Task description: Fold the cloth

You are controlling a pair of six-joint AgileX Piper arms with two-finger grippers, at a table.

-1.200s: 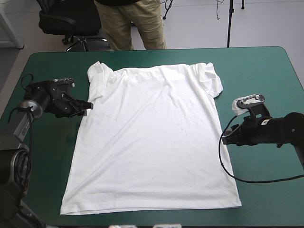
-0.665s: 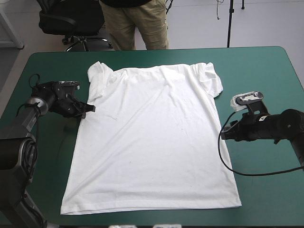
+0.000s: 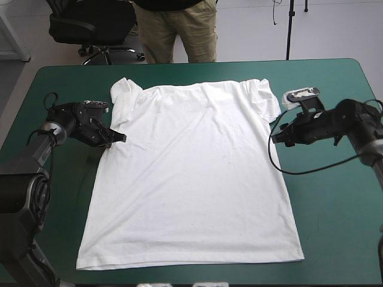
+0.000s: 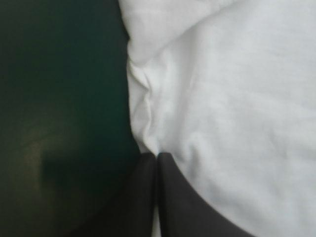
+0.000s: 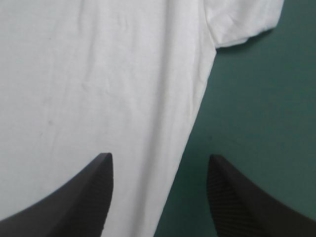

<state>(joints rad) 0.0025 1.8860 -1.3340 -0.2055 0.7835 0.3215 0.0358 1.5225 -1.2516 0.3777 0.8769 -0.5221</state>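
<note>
Since the T-shirt (image 3: pixel 191 173), spread flat ahead of both grippers, looks limp and light, I'd pinch its side hems: left gripper (image 4: pixel 157 155) closed at the edge, right gripper (image 5: pixel 159 156) open astride it.

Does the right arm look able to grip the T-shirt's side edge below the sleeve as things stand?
Probably yes: the right gripper is open, the T-shirt's side edge runs between its fingers, and nothing lies over it there.
</note>
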